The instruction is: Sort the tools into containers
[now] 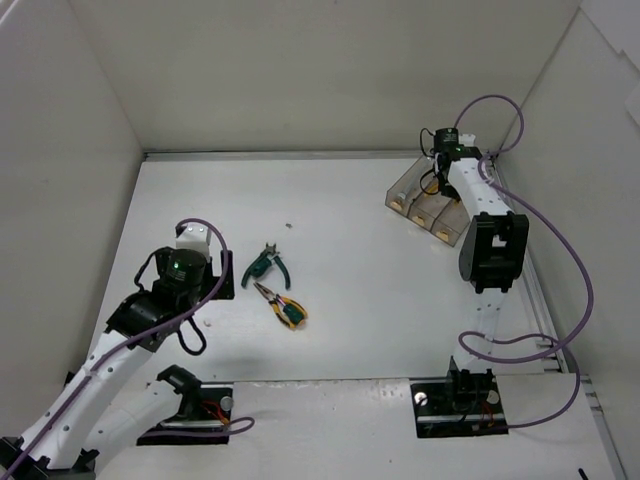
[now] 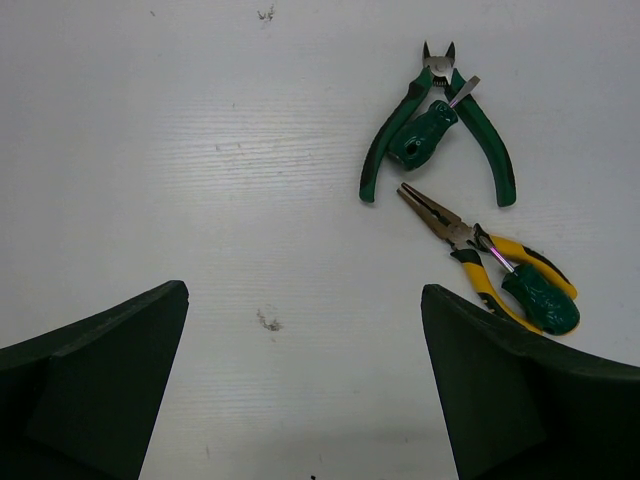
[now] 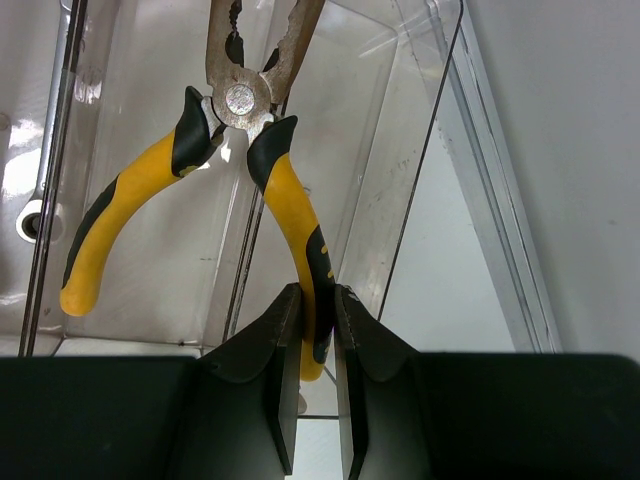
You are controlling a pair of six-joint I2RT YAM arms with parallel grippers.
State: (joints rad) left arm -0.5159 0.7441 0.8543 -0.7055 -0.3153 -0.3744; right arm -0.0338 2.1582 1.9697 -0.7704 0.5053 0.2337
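Right wrist view: the right end effector (image 3: 318,300) is clamped on one handle of the yellow-handled pliers (image 3: 285,200), their jaws pointing to 12 o'clock over the clear tray (image 3: 440,150). A silver wrench (image 3: 62,110) lies in a compartment at 10 o'clock. Seen from above, the tray sits at 2 o'clock on the surface (image 1: 350,300). The left end effector (image 2: 303,300), fingers wide apart, hovers above the surface, with green-handled cutters (image 2: 495,150) at 1 o'clock and long-nose pliers (image 2: 455,232) at 3 o'clock.

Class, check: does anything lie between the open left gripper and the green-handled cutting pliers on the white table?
Nothing visible does. Bare white table lies between the left gripper and the green-handled cutting pliers; a small green screwdriver lies across them.
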